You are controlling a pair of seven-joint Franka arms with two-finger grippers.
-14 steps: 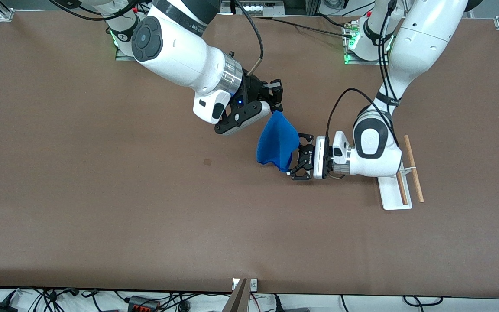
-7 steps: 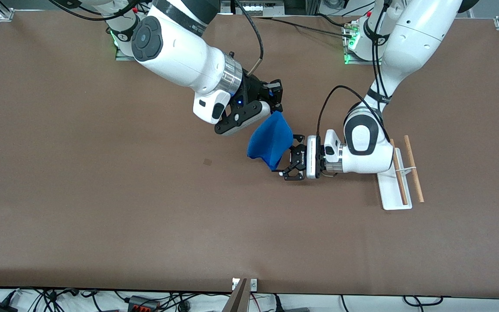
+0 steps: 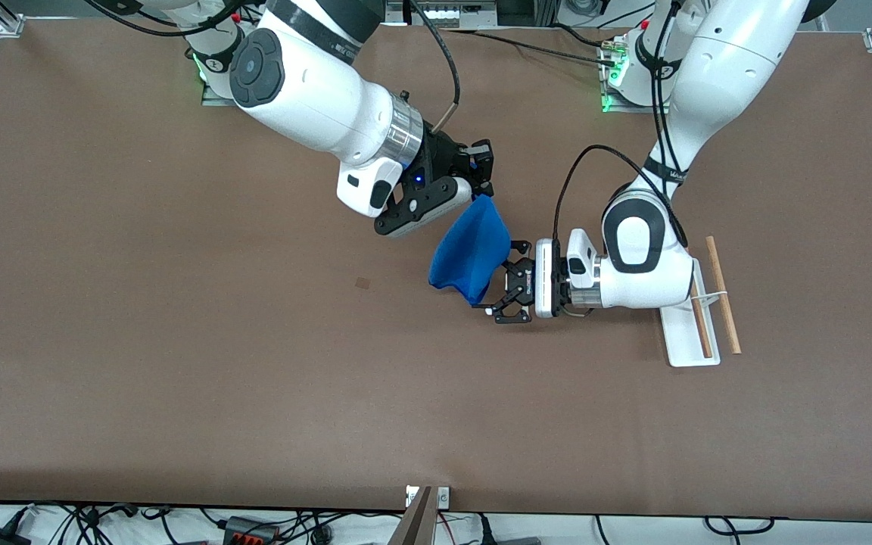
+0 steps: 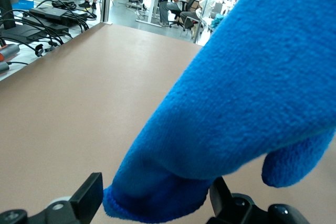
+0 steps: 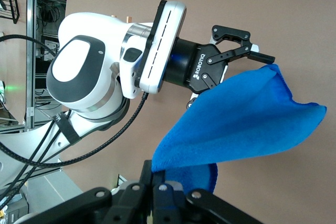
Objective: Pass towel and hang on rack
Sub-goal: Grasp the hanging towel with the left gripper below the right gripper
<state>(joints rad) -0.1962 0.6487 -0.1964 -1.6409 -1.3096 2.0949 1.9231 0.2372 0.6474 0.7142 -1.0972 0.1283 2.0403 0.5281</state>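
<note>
The towel (image 3: 468, 256) was seen hanging at the center of the front frame, above the counter (image 3: 179, 378), pinched at its top corner by the fully closed right tool (image 3: 479, 191). Its lower edge lay between the wide-spread fingers of the left tool (image 3: 498, 291), not clamped. The rack (image 3: 697, 318) stood at center right.
</note>
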